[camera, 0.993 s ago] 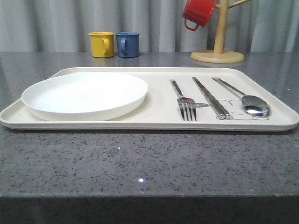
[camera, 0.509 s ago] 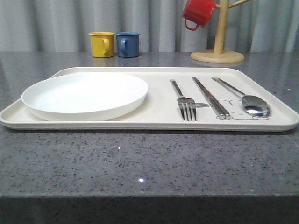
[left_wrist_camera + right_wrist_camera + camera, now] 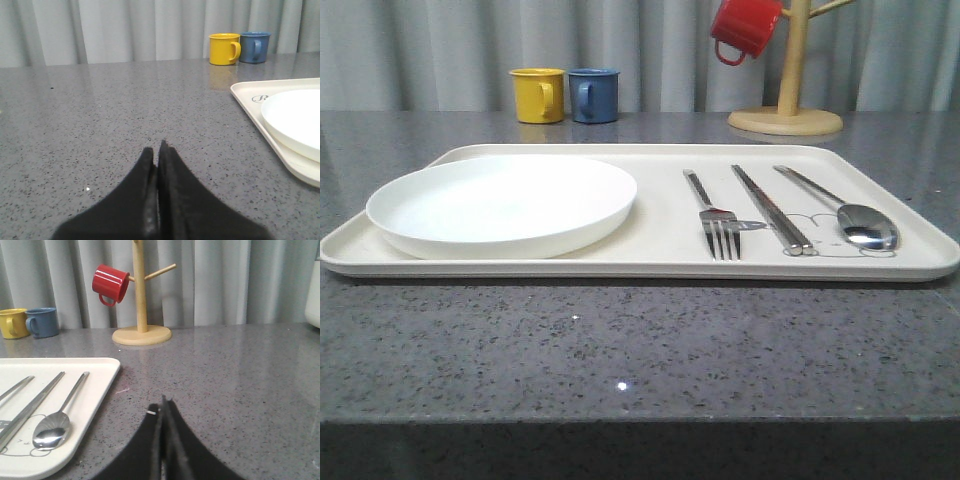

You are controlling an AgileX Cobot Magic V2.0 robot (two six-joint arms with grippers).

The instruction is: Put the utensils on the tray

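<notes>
1. Tray (image 3: 660,255): stiff and broad; it bears the plate (image 3: 500,205) and all the cutlery.
2. Chopsticks (image 3: 772,210), spoon (image 3: 840,208), fork (image 3: 712,213): on the tray, thin, slick, probably light; best pinched mid-handle.
3. Left gripper (image 3: 158,150) and right gripper (image 3: 163,406): fingers pressed together, empty, over bare table.

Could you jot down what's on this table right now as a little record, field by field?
tray: cream, on grey table
plate: white, empty, left part of tray
fork, chopsticks, spoon: side by side, right part of tray
mugs: yellow and blue behind tray; red hanging on wooden stand
left gripper: shut, empty
right gripper: shut, empty
</notes>
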